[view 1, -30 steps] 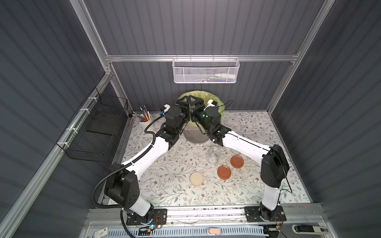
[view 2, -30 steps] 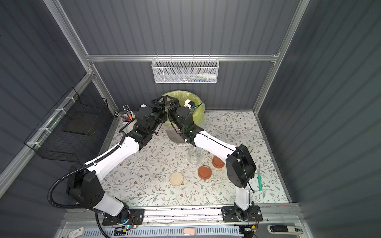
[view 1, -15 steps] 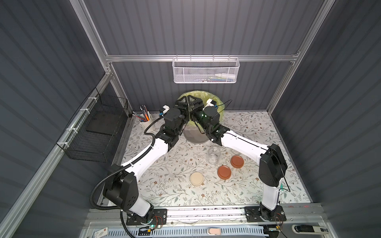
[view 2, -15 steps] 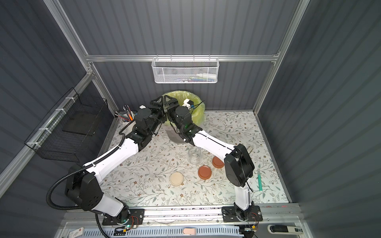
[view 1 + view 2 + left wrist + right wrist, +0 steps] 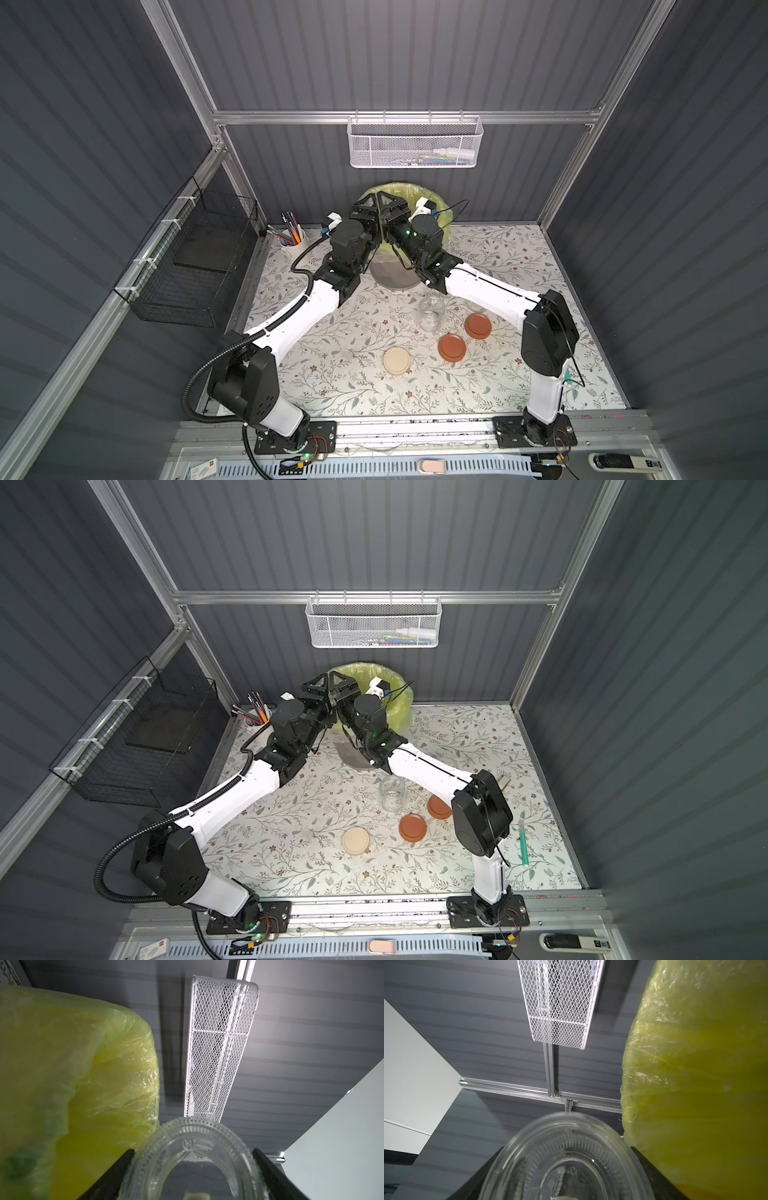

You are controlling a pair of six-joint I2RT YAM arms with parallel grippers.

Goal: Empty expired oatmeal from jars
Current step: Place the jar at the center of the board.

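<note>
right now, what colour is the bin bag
The bag is translucent yellow-green, best seen in the left wrist view.

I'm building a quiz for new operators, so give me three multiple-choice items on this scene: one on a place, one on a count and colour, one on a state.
1. Where on the table does the unheld jar stand?
A. at its front edge
B. near the two terracotta lids
C. in its far left corner

2. Which lids lie on the table?
A. two terracotta and one cream lid
B. three cream
C. one terracotta, two cream

3. What state is the left pincer in?
A. open and empty
B. shut on nothing
C. shut on a glass jar

Key:
1 B, it stands upright just behind them in both top views.
2 A, both top views show exactly those three.
3 C, the left wrist view shows the jar clamped in it.
</note>
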